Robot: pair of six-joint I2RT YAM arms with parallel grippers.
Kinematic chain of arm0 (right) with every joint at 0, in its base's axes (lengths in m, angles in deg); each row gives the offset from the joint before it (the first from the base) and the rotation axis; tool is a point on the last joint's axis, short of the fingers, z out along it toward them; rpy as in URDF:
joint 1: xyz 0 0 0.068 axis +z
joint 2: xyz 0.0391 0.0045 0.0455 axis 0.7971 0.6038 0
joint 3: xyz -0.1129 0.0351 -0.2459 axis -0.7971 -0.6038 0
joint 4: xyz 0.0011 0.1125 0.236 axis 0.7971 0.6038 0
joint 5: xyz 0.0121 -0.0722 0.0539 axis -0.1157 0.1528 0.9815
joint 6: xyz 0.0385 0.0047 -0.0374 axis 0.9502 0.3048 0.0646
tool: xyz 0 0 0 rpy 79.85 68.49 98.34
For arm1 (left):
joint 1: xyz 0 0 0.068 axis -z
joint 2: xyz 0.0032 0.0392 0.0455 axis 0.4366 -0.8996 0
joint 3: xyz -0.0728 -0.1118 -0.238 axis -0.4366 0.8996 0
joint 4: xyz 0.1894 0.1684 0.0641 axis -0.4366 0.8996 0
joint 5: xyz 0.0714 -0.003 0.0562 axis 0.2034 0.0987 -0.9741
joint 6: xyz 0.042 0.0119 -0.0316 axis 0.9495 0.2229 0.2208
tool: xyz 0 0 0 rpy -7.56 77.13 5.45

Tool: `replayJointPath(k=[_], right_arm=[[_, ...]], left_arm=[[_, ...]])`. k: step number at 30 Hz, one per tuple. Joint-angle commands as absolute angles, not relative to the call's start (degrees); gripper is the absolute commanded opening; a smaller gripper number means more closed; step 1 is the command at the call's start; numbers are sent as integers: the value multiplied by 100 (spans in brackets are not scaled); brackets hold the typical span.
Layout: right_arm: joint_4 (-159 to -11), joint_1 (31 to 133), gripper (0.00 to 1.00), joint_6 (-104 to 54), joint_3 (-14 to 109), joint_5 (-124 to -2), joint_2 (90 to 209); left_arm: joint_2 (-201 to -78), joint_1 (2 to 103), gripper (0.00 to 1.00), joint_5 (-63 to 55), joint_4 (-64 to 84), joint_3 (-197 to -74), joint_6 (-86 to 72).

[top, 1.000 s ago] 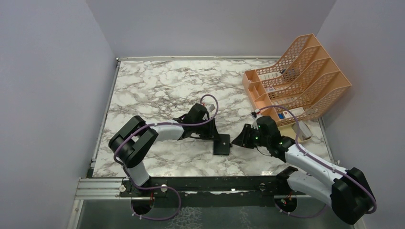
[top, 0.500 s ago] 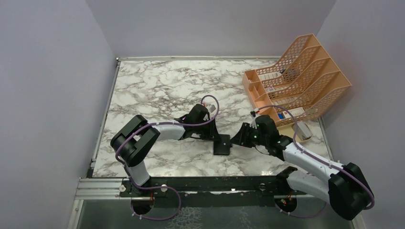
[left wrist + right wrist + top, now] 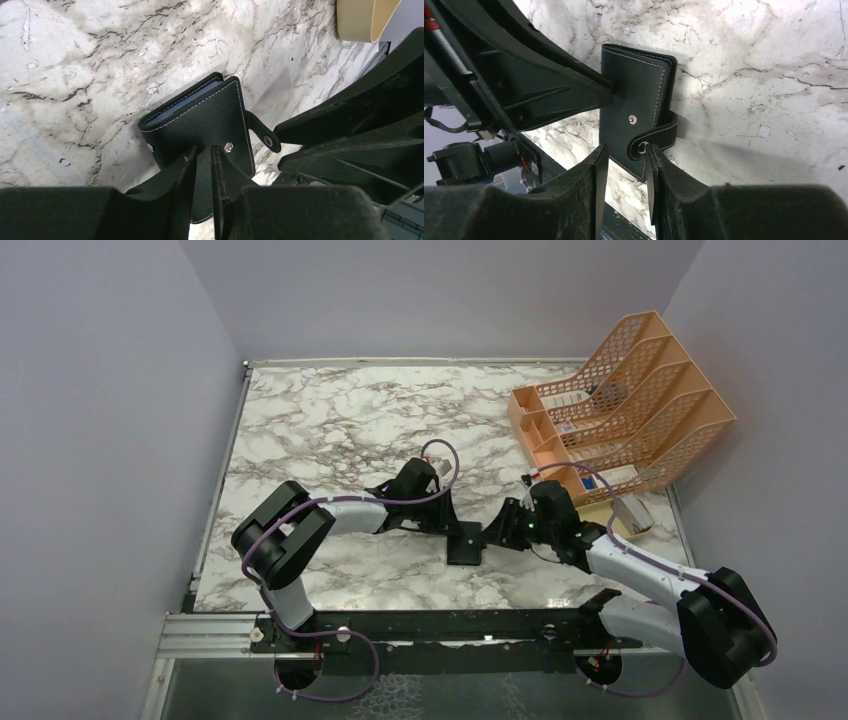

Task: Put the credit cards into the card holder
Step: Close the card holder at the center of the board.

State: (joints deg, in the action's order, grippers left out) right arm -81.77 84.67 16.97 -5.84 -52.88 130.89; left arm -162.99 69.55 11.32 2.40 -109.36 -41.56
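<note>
The black card holder (image 3: 463, 544) lies on the marble table between my two grippers. In the left wrist view it (image 3: 200, 117) is folded shut, and thin blue-grey card edges (image 3: 181, 101) show inside its far side. My left gripper (image 3: 202, 152) is shut on the holder's near cover (image 3: 457, 530). The snap tab (image 3: 655, 137) curls round the holder's edge, unfastened, beside the metal stud (image 3: 632, 119). My right gripper (image 3: 623, 150) is open, and the tab's end lies just inside its right finger (image 3: 490, 536). No loose credit cards show.
An orange mesh file rack (image 3: 625, 400) with white boxes stands at the back right. A tan dish (image 3: 365, 20) with a pale box (image 3: 632, 512) sits by the rack's near end. The table's black front rail (image 3: 430, 625) runs close below the holder.
My right gripper has opened a little wider. The left gripper and the holder have hardly moved.
</note>
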Motion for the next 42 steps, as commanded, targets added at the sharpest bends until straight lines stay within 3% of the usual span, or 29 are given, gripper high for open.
replayJointPath(k=[1,18,25,35,42], right_arm=[[-8410,8495,34,1893,-676,-5277,13241],[-9270,8502,25,2187,-821,-4830,13628],[-9220,8496,20,2023,-803,-4886,13782],[-7818,8494,21,1378,-354,-5747,13414],[-8421,8494,18,1498,-562,-5278,13314]], left_arm=[[-16465,7028,21,818,328,-10806,-4108],[-16452,7041,22,826,299,-10786,-4150],[-16483,7045,22,844,281,-10786,-4166],[-16481,7054,22,805,352,-10763,-4167],[-16489,7054,22,777,438,-10787,-4149]])
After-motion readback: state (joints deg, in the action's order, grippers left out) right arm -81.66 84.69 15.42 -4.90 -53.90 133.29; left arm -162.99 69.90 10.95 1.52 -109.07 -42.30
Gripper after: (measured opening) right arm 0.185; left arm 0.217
